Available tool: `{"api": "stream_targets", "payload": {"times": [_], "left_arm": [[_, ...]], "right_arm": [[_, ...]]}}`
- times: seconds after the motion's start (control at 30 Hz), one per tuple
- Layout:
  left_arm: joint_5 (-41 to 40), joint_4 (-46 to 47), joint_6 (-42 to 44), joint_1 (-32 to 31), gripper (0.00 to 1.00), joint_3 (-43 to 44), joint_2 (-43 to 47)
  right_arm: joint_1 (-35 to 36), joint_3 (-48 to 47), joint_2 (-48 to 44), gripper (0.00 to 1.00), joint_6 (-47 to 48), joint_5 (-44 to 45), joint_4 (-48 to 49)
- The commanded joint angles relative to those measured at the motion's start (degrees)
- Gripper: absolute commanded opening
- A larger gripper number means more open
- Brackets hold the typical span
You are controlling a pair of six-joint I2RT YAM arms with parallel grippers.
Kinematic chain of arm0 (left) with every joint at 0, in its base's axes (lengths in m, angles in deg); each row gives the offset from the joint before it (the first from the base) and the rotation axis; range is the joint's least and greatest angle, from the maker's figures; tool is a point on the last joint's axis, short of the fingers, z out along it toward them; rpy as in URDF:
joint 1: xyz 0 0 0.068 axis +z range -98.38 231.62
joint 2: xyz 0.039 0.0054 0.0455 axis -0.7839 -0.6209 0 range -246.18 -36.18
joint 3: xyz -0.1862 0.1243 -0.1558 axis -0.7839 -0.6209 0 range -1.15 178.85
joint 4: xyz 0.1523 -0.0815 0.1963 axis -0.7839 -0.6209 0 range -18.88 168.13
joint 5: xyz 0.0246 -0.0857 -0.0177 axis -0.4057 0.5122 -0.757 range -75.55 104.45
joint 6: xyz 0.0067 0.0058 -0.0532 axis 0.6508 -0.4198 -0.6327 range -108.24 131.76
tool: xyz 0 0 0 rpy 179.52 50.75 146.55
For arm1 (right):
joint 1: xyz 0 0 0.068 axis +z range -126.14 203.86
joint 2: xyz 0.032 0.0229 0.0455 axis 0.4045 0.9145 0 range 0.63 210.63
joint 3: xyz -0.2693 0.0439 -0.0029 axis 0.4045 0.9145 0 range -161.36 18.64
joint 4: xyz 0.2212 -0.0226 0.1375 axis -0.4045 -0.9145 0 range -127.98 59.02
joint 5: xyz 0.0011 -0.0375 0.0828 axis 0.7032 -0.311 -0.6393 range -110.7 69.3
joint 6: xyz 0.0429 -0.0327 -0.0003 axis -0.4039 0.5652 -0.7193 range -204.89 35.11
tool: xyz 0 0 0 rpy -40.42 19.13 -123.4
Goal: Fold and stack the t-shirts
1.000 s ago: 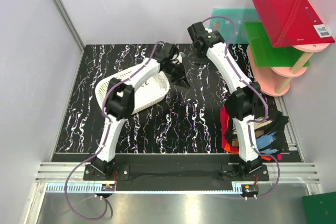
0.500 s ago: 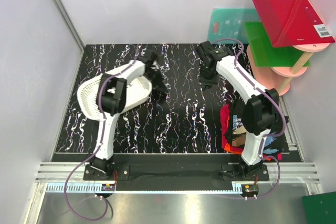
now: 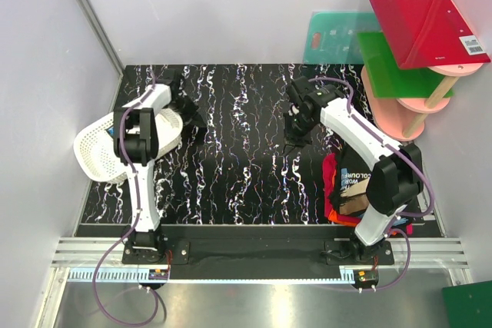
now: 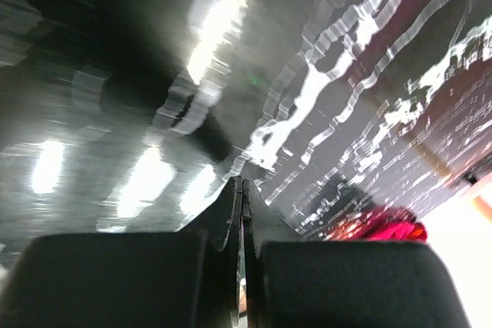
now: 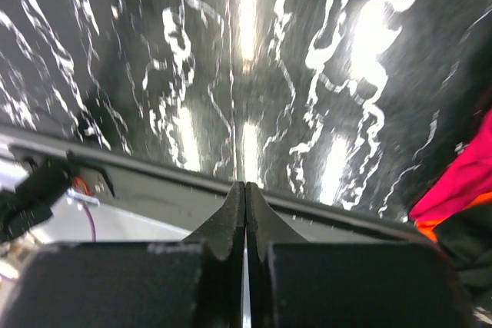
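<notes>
While both arms are poised over the black, white-veined table top (image 3: 246,178), neither pincer carries anything: the left gripper (image 3: 192,116) is seen pressed fully together and empty beside the white plastic lattice basket (image 3: 96,160), which overhangs the table's left edge, and the right gripper (image 3: 294,130) is likewise closed tight on nothing, above the bare middle of the table. The closed fingertips are confirmed in both wrist views. The soft cloth t-shirts (image 3: 350,186), mostly black with red and orange layers and a white-lettered print uppermost, are gathered in one heap at the near right of the table, partly hidden under the right forearm. A strip of red cloth is also caught at the margin of each wrist view. The stiff red board (image 3: 427,24) and green board (image 3: 392,55) are shelved on the pink stand at far right, well apart from the work. The step in hand is judged to be the pushing of the white basket aside to the left, to clear the table. The later fetching of one shirt for folding would be done best if the jaws were opened before descent, only the topmost layer were pinched near an edge, and the garment were drawn onto the bare centre, so that the heap is not dragged along.
</notes>
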Motion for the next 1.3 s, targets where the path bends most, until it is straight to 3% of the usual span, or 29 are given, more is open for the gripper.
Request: {"api": "stream_targets", "payload": {"times": [0.0, 0.13, 0.37, 0.63, 0.97, 1.13, 1.27], "left_arm": [[3.0, -0.1, 3.3, 5.7, 0.0, 4.1, 1.5], [14.2, -0.2, 9.1, 4.6, 0.0, 10.8, 2.4], [12.2, 1.5, 15.8, -1.1, 0.0, -5.0, 21.8], [7.0, 0.1, 22.7, -1.2, 0.0, -19.8, 30.4], [-3.5, -4.8, 21.9, -1.0, 0.0, -32.2, 34.1], [-12.8, -6.6, 19.6, -0.7, 0.0, -30.0, 29.2], [-16.5, -7.1, 17.6, 0.8, 0.0, -23.0, 23.3]], "right_arm": [[1.3, 2.2, -4.3, 0.0, 1.0, -5.7, -0.1], [1.3, 4.0, -5.9, 0.0, 1.0, -5.4, -0.5], [1.3, 4.8, -5.3, 0.0, 0.6, -5.8, -0.1], [1.3, 3.0, -3.6, 0.0, 1.8, -6.0, -0.8], [1.3, 3.5, -2.4, 0.0, 2.7, -5.2, -1.1], [1.3, 3.4, -1.4, 0.0, 3.0, -5.8, -1.2], [1.3, 3.2, -1.5, 0.0, 3.2, -5.6, -1.5]]}}
